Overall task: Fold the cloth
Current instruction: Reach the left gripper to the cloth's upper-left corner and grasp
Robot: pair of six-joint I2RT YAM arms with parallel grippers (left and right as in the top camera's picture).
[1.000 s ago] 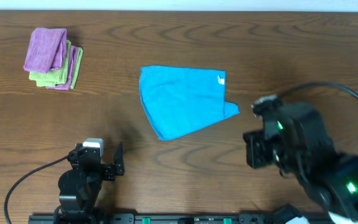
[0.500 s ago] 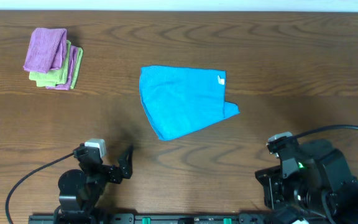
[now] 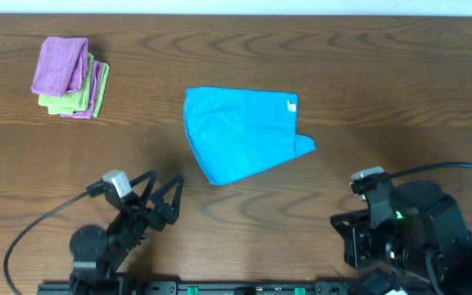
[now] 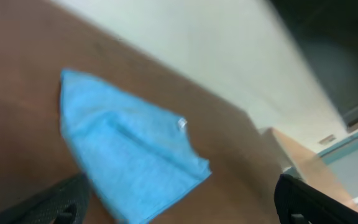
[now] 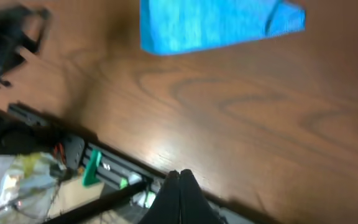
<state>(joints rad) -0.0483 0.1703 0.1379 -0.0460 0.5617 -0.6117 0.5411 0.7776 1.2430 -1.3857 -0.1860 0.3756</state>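
Targeting cloth (image 3: 240,135) near corner with left pincer (image 3: 164,183) spread apart; leaving right pincer (image 5: 179,182) pressed together, parked; matching edges squarely.

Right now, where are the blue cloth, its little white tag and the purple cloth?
blue cloth (image 3: 236,135), overhead view, its middle
white tag (image 3: 292,104), overhead view, whole tag
purple cloth (image 3: 59,65), overhead view, top fold
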